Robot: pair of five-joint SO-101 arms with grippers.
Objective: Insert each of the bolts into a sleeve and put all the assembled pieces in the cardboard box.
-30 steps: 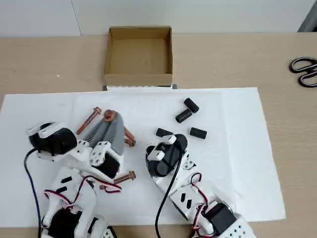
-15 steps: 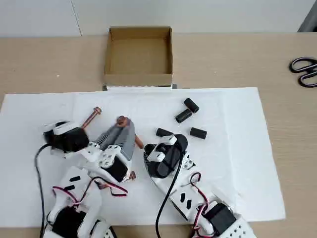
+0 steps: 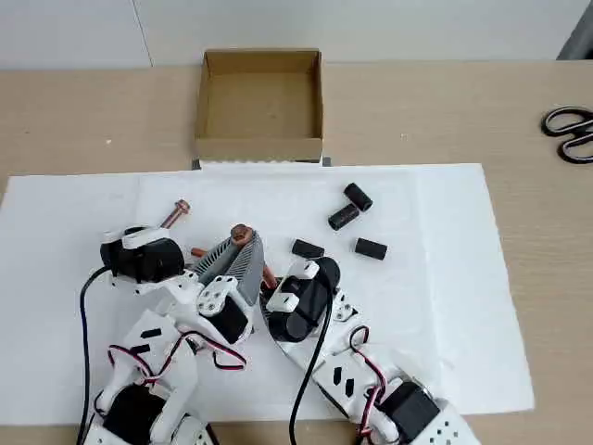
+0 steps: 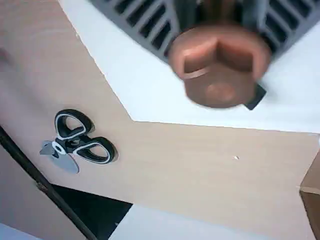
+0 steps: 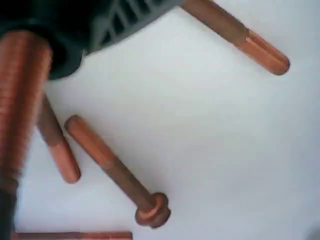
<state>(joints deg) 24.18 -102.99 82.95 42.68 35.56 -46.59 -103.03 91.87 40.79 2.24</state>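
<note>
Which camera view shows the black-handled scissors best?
The left wrist view: the black-handled metal scissors lie whole on the wooden table, with handles and blades visible. The high view cuts the scissors at the picture's edge, showing just the handles.

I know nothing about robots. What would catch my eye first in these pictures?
A copper bolt is gripped in the left arm's grey jaws, over the middle of the white sheet. Nearby, four black sleeves lie scattered loose on the sheet. An empty cardboard box sits at the sheet's far edge.
</note>
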